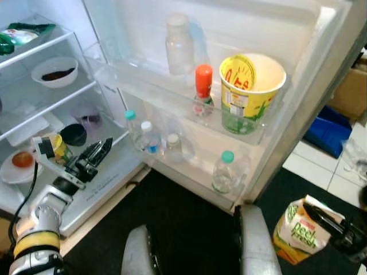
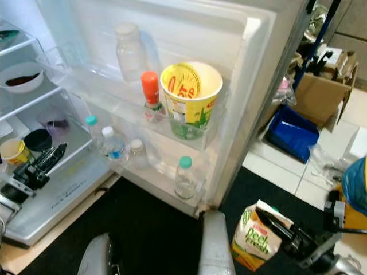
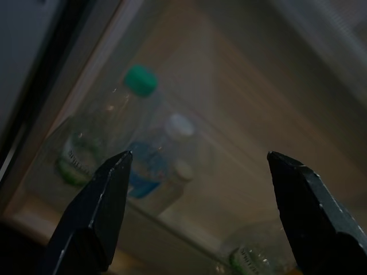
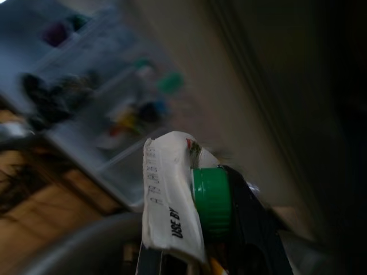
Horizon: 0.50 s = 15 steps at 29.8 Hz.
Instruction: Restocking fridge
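A green and white juice carton (image 1: 299,229) with a green cap (image 4: 211,200) is low at the right, outside the fridge, with my right gripper (image 1: 312,213) shut on its top. My left gripper (image 1: 103,148) is open and empty over the fridge's lower ledge, pointing at the open door. The door's lower shelf (image 1: 189,180) holds a green-capped bottle (image 1: 225,172) and three small bottles (image 1: 150,137). The upper door shelf (image 1: 149,80) carries a clear jar (image 1: 179,46), a red-capped bottle (image 1: 203,91) and a big yellow cup (image 1: 251,91).
Inside the fridge at the left are a white bowl (image 1: 54,71), a black bowl (image 1: 73,134), a yellow cup (image 1: 57,148) and a plate (image 1: 20,163). A blue bin (image 2: 291,130) and a cardboard box (image 2: 318,94) stand on the tiled floor to the right. A dark mat (image 1: 183,235) lies below the door.
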Available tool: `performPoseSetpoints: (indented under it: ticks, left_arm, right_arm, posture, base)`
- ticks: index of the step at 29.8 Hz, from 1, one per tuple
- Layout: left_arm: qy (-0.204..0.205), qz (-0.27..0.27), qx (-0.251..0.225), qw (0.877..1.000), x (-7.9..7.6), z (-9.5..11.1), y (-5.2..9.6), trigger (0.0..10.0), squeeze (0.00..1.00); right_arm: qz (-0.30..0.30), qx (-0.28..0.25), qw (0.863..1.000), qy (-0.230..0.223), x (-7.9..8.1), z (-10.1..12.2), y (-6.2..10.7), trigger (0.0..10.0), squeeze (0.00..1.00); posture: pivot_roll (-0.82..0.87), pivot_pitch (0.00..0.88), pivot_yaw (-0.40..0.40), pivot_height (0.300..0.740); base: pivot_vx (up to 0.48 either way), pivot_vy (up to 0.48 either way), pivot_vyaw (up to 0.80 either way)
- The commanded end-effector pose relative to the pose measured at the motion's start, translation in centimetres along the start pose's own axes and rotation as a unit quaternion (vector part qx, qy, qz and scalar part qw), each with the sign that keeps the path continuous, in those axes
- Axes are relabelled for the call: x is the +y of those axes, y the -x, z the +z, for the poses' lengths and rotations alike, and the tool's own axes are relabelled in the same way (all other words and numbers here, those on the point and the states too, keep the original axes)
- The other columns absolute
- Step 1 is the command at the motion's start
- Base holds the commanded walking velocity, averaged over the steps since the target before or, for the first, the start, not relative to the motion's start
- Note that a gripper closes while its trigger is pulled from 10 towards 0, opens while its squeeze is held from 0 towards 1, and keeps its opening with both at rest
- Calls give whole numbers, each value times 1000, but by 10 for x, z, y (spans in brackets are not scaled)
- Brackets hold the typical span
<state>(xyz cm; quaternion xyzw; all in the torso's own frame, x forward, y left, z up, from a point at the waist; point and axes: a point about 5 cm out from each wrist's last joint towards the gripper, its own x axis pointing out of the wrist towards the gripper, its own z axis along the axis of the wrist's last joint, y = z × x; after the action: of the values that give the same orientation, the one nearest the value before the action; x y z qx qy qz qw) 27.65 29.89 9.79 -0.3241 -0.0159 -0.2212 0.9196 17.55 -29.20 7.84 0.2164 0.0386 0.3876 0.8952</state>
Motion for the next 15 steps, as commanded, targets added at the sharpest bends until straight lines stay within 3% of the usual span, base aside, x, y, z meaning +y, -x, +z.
performPoseSetpoints:
  ticks: [1, 9, 15]
  left_arm:
    - [25, 42, 12, 999, 10, -21, 13, 10000, 0]
    - [53, 115, 38, 991, 21, -53, 30, 10000, 0]
    - [73, 187, 68, 977, 27, -81, 45, 10000, 0]
  right_arm:
    - [82, -8, 996, -19, 16, 4, -16, 10000, 0]
    - [111, -33, 993, 11, 21, 20, -39, 10000, 0]
    - [66, -55, 993, 83, 10, 37, -64, 10000, 0]
  posture:
    - [-83, 114, 34, 537]
    - [-80, 111, 29, 537]
    - [-75, 106, 29, 537]
  base:
    - [0, 0, 0]
    - [0, 0, 0]
    - [0, 0, 0]
